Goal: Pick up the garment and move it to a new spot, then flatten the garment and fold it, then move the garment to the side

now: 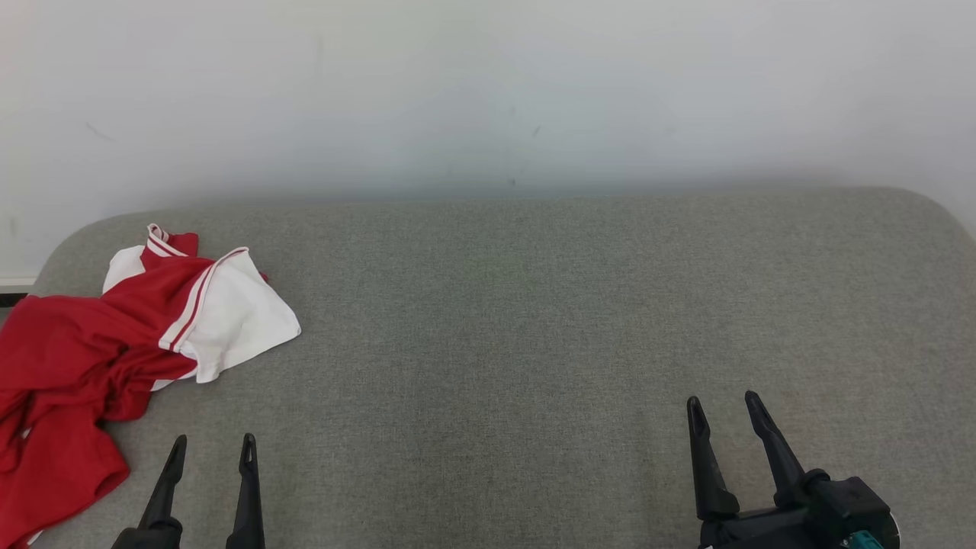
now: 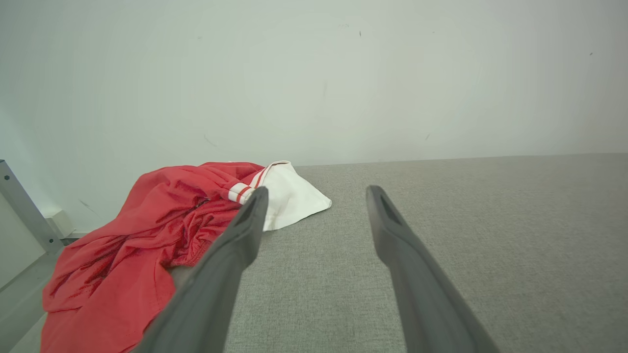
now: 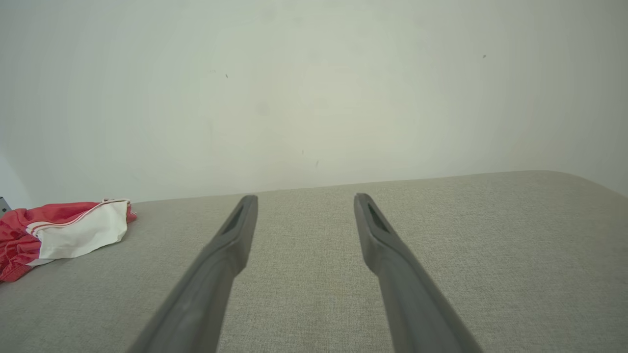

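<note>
Red and white garment bunched in a loose heap at the far left end of the grey desk. Seemingly draped over the left edge with some of its red cloth, and turned toward the middle with a white sleeve striped in red. Not flattened, not folded, not set in any open spot. By the look of it, nothing of the task done yet. All left to do: lifting and carrying to bare desk, spreading flat, folding, setting aside.

Just beside the heap, to its right and nearer the robot: left gripper, spread wide, holding nothing, clear of the cloth. In the left wrist view, pointed past the white sleeve rather than at it. Well apart, on the other side: right gripper, likewise wide and empty, over bare desk.

Plenty of bare grey desk between heap and right gripper, likely room enough for spreading. Behind it all, a plain pale wall. Probable first step: reaching left for the heap with the nearer gripper. Worth minding: hanging cloth at the edge, apt to drag or slip on lifting.
</note>
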Robot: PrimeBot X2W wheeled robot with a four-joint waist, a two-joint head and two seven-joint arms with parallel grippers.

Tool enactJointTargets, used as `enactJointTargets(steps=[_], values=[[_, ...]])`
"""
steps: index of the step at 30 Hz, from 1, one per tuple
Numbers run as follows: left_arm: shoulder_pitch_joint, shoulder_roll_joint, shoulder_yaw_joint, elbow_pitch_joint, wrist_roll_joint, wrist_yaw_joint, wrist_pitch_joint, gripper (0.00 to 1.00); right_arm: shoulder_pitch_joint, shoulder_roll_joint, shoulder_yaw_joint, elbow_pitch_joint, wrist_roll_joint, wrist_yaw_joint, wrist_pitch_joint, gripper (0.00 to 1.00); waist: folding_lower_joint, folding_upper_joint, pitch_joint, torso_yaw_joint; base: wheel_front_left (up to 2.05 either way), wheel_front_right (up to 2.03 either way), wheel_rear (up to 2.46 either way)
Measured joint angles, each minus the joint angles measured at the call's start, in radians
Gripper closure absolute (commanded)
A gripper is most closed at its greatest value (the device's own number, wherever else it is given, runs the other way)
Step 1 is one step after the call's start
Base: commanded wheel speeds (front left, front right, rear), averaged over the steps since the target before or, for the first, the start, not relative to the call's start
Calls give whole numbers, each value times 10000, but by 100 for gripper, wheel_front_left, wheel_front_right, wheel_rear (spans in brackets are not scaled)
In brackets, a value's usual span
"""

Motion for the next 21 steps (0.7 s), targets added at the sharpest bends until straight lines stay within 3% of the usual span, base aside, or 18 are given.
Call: enactJointTargets(steps=[21], values=[[-3,-2,44,222,-79,-40,-2,0,-31,0,-460,439,410,0,0,0,0,0,-19,-17,0,0,0]])
